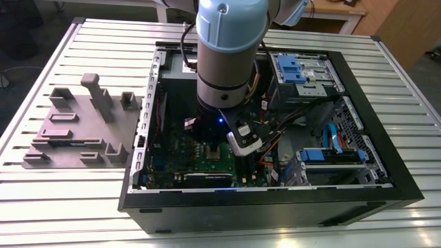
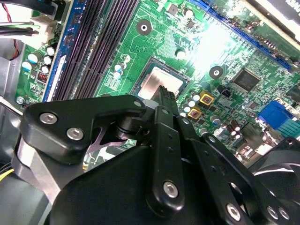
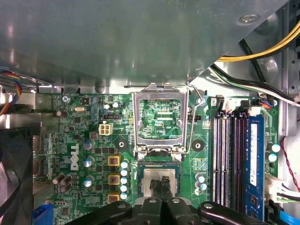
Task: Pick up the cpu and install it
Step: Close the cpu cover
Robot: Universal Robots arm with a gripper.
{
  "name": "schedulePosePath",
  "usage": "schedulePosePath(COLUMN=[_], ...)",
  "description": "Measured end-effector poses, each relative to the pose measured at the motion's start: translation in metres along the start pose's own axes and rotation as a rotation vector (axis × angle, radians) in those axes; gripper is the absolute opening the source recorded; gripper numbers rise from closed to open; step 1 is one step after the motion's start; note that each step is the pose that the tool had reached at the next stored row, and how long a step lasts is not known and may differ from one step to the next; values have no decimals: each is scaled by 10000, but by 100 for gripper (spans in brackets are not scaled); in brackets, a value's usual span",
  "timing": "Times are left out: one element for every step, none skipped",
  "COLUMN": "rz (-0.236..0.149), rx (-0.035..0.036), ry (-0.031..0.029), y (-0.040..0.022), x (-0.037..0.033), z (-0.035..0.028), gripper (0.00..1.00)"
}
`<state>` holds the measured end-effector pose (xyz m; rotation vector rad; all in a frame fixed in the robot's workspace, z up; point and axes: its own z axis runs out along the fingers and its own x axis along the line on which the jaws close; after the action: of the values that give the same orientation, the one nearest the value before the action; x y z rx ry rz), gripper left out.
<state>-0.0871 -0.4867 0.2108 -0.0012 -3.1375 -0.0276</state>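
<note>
The cpu point(image 3: 160, 174), a small square chip with a shiny metal top, lies flat in its socket on the green motherboard point(image 3: 84, 140) inside the open computer case point(image 1: 276, 201). It also shows in the second wrist view, cpu point(image 2: 157, 84), and in the exterior view, cpu point(image 1: 216, 151). My gripper point(image 3: 161, 185) hangs right over the chip's middle, its two black fingers pressed together with nothing between them. Whether the tips touch the metal top I cannot tell. The hinged silver frame point(image 3: 161, 93) stands swung open beside the socket, with its wire lever point(image 3: 199, 101) raised.
Black memory slots and a blue module point(image 3: 253, 159) run along one side of the socket. A black fan point(image 3: 14, 178) and cables point(image 3: 253, 51) crowd the case. Blue drive bays point(image 1: 296, 70) sit at the exterior view's right, and a grey fixture plate point(image 1: 82, 124) at its left.
</note>
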Motion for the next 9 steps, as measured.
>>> schedulePosePath(rz=[0,0,0,1,0,0,0,0,0], rx=[-1,0,0,-1,1,1,0,0,-1], ry=[4,4,4,4,6,5,5,5,5], y=[0,0,0,0,0,0,0,1,1], x=[0,0,0,0,0,0,0,0,0], z=[0,0,0,-2,-10,-19,-28,-37,-44], gripper=[10,10,10,10,10,10,10,10,10])
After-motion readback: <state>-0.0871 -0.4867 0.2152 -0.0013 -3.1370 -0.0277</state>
